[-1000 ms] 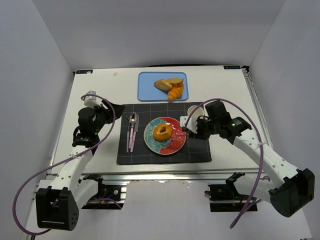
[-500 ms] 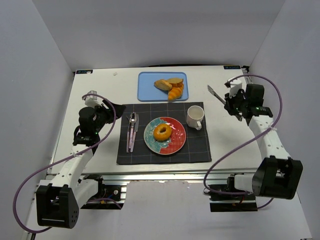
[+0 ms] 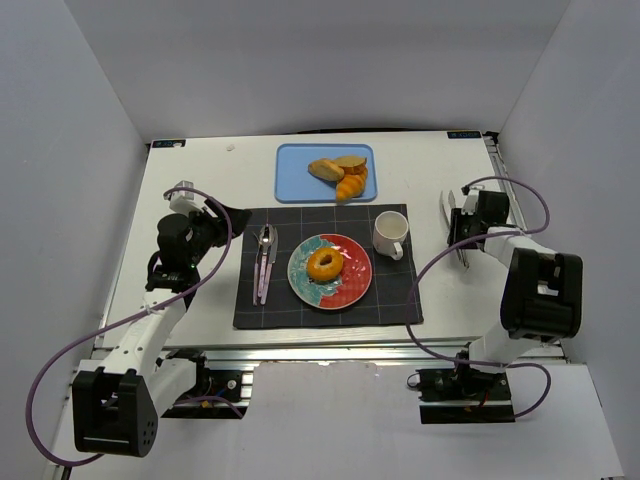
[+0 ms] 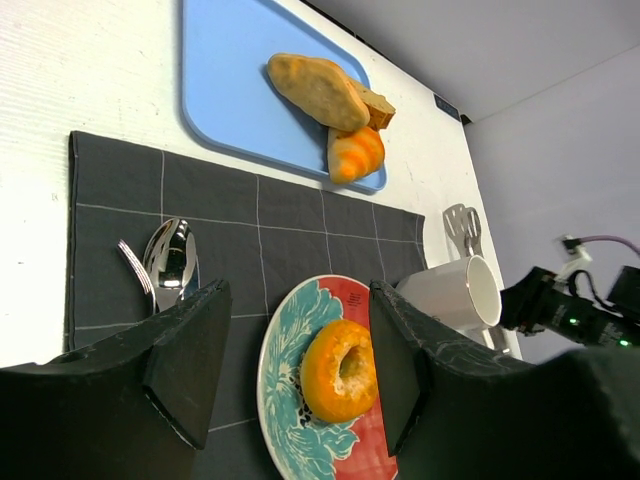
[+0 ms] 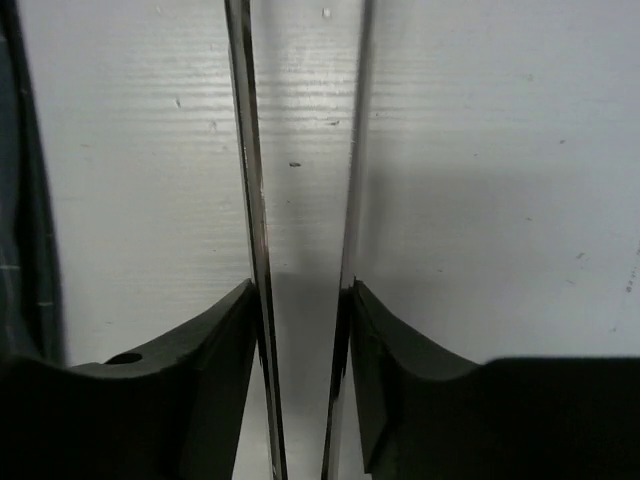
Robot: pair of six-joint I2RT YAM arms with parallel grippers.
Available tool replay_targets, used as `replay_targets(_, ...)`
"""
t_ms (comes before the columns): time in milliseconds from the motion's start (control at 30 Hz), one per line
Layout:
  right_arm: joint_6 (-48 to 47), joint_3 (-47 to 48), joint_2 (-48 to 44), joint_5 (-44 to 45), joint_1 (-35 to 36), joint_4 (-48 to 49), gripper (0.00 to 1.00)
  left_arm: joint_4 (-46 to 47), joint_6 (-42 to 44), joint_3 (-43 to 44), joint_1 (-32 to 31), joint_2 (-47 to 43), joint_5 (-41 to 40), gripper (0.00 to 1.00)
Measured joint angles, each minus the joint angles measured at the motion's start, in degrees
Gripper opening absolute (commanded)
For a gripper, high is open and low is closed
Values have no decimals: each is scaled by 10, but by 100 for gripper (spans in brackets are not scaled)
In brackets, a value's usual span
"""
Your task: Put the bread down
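The bread (image 3: 325,265) is a small golden-brown ring. It lies in the middle of the teal-and-red plate (image 3: 352,291) on the dark placemat. In the left wrist view the bread (image 4: 338,368) shows between the fingers, far below them. My left gripper (image 3: 234,219) is open and empty, over the mat's left edge, apart from the plate (image 4: 278,400). My right gripper (image 3: 459,233) is low over the white table right of the mat, shut on metal tongs (image 3: 453,212). In the right wrist view the gripper (image 5: 300,292) presses both tong arms (image 5: 246,180).
A white mug (image 3: 390,234) stands right of the plate. A fork and spoon (image 3: 264,258) lie on the mat's left side. A blue tray (image 3: 296,172) at the back holds a croissant and tan rolls (image 3: 340,174). Grey walls enclose the table.
My right arm has swung from beside the plate out to the right, carrying the tongs, and lowered them to the table right of the mat. The bread stays on the plate. The left arm is still.
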Motion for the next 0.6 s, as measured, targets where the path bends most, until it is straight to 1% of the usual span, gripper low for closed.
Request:
replay_targets(33, 0, 1, 11, 0, 0, -2, 53, -1, 0, 0, 0, 0, 0, 67)
replay_targets(133, -7, 14, 46, -5, -2, -8, 61, -2, 0, 0, 0, 0, 0, 67)
replay_targets(300, -24, 27, 57, -11, -10, -16, 67, -3, 0, 0, 0, 0, 0, 67)
replay_targets(333, -28, 28, 55, -11, -12, -24, 87, -4, 0, 0, 0, 0, 0, 67)
replay_targets(367, -31, 33, 53, -11, -12, -38, 89, -5, 1, 0, 0, 0, 0, 67)
replay_targets(467, -57, 57, 39, -12, -15, -79, 89, -9, 2, 1, 0, 0, 0, 67)
replay_targets(600, -78, 124, -2, -25, -14, -106, 89, -10, 2, 1, 0, 1, 0, 67)
